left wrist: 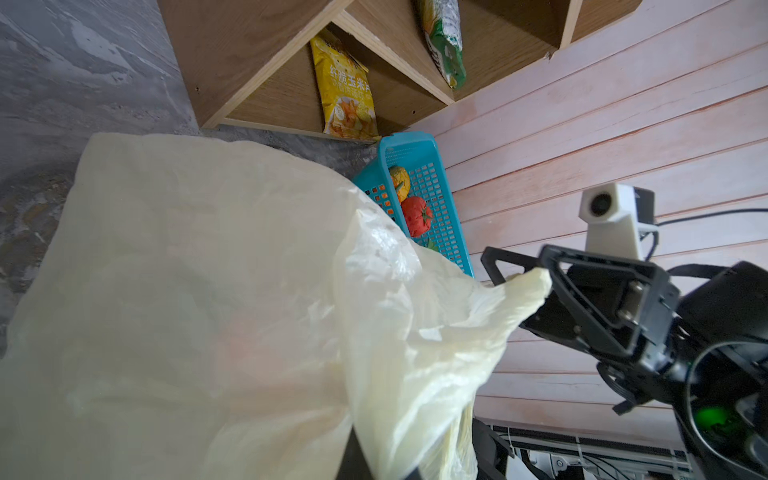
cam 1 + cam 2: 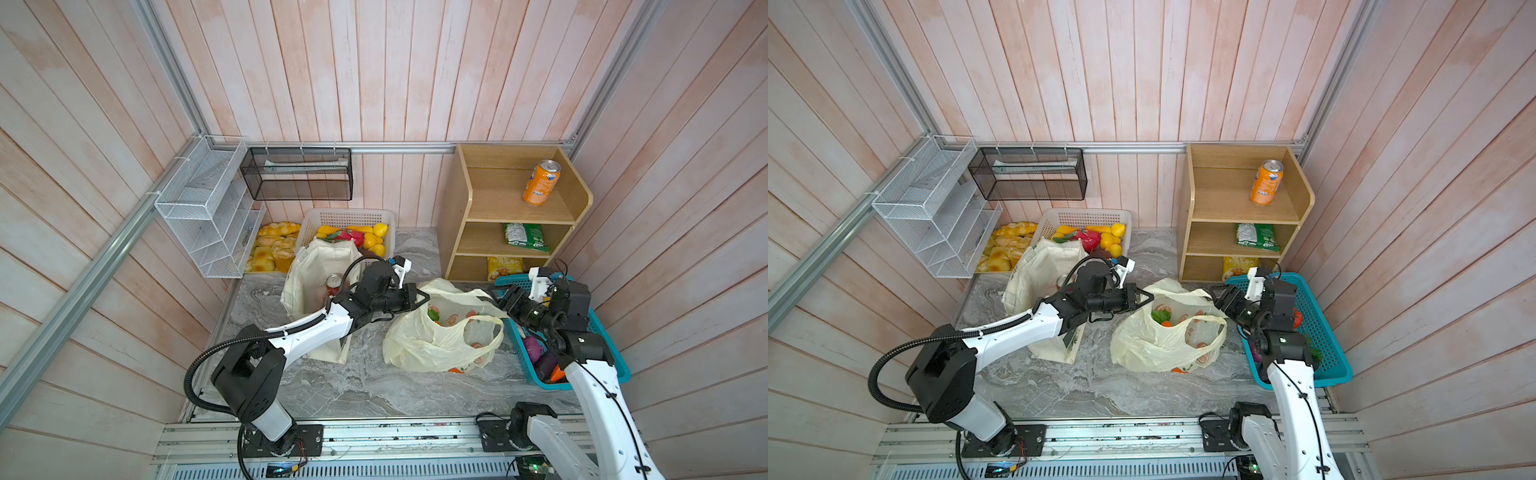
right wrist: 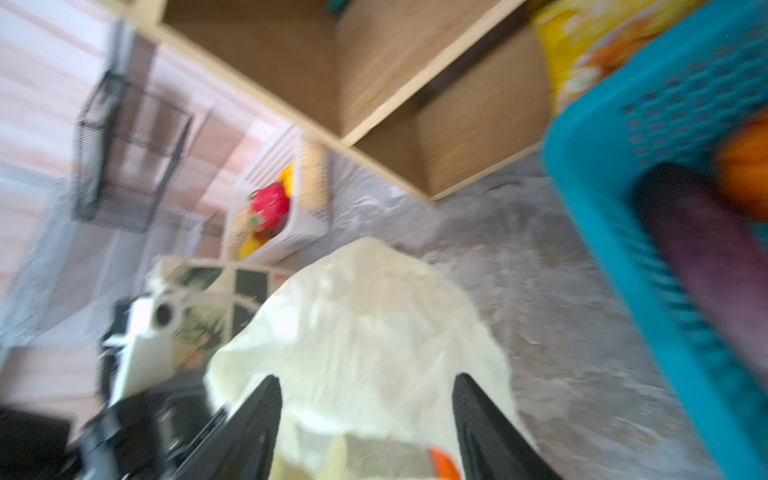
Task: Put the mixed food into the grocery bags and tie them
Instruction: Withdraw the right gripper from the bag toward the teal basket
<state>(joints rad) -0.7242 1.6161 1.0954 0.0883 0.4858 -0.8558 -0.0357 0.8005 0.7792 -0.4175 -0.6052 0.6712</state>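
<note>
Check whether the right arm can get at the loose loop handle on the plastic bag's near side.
Probably yes. The loop handle lies uncovered on top of the plastic bag, just beside the open right gripper. The left gripper pinches the bag's other side, clear of it.

Pink plank walls (image 2: 374, 62) enclose a grey marbled floor (image 2: 365, 390), perhaps stone, and a wooden shelf unit (image 2: 457, 216).

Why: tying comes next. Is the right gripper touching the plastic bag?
Touching: left wrist view shows the plastic bag lying against the right gripper.
</note>
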